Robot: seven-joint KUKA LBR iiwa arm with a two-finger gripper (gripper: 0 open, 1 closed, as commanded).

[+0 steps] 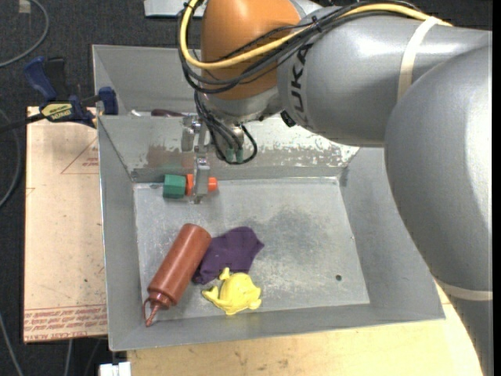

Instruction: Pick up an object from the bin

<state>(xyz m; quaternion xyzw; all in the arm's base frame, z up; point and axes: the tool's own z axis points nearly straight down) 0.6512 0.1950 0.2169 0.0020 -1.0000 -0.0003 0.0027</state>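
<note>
Arm [407,92]: thick, smooth grey links, bulking over the bin's right side and bending left across its far edge. The wrist points straight down under a glossy, rounded orange cover [246,34]. Yellow cable [185,30] and black cables loop round the cover.

Bin [313,225]: dull grey metal with sloping walls; the floor is scuffed and speckled.

Near edge, left of middle: a yellow toy [233,292], soft-looking and lumpy, of rubbery finish. Touching its far side is a purple cloth [231,251], crumpled flat and matte.

Near left corner: a reddish-brown squeeze bottle [182,263], smooth plastic, lying on its side with the nozzle toward the near left corner. Its body is against the cloth's left edge.

Far left corner of the floor, well apart from the others: a small green-and-orange block [174,185], hard-looking, with a boxy green part and bright orange pieces.

Claw [200,175]: bare metal, lowered right onto that block, with green showing to its left and orange to its right. I cannot tell whether it is wide or narrow, or whether it grips the block.
</note>
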